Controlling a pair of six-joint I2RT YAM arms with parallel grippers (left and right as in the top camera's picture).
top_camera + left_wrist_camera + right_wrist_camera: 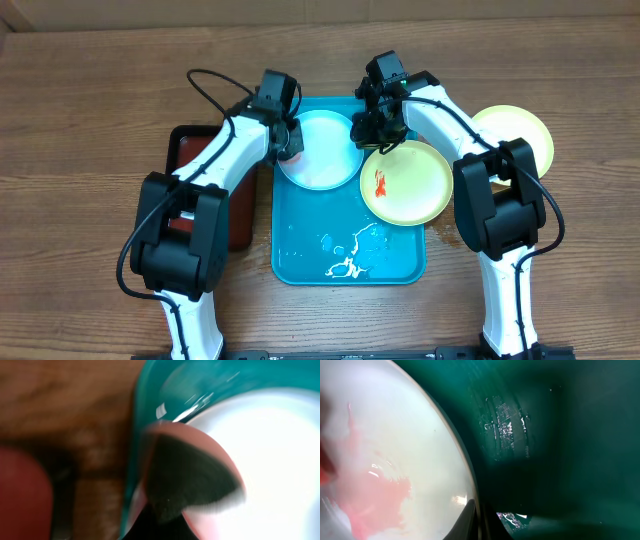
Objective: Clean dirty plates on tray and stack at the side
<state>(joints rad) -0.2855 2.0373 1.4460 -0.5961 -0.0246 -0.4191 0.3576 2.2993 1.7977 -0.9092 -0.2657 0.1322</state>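
The turquoise tray (pixel 300 250) lies mid-table. A white plate with a light-blue rim (pixel 325 155) sits at its back left. A cream plate with a yellow-green rim and a red smear (pixel 410 185) lies on the tray's right side, overhanging the edge. A second cream plate (pixel 520 135) lies on the table at the right. My left gripper (pixel 288 142) is shut on a pink sponge with a dark face (pixel 190 470), which presses on the white plate's left rim (pixel 270 460). My right gripper (pixel 380 135) pinches the white plate's right rim (pixel 395 460), one finger on each side (pixel 480 520).
A dark red-brown tray (pixel 195 150) lies left of the turquoise tray, under my left arm; it also shows in the left wrist view (pixel 20 490). White foam and water drops (pixel 350 262) lie on the tray's front part. Wet tray floor (pixel 560 435) shows beside the plate.
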